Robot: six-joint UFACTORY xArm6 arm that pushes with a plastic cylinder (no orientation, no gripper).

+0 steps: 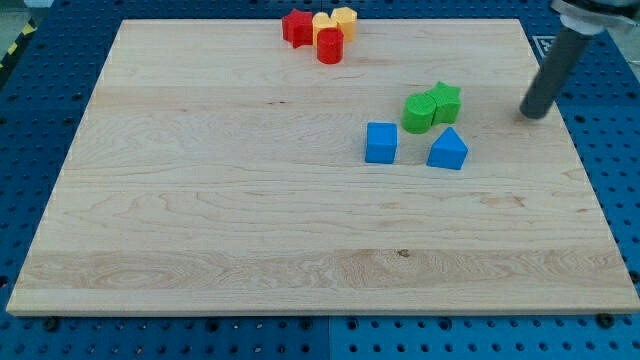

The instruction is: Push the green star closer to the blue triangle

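We see the green star [446,101] far right on the board [200,200], touching a green block [419,112] on its left, just beyond the blue triangle [447,150]. It shows no clear long axis or heading. Our tip [534,113], a bare rod without jaws, rests right of the star, apart.

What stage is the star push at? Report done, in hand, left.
Done: the green star already sits just above the blue triangle, touching the green block.
In hand: my tip stands to the view's right of the star, apart from it.
Left: contact and the push toward the triangle.
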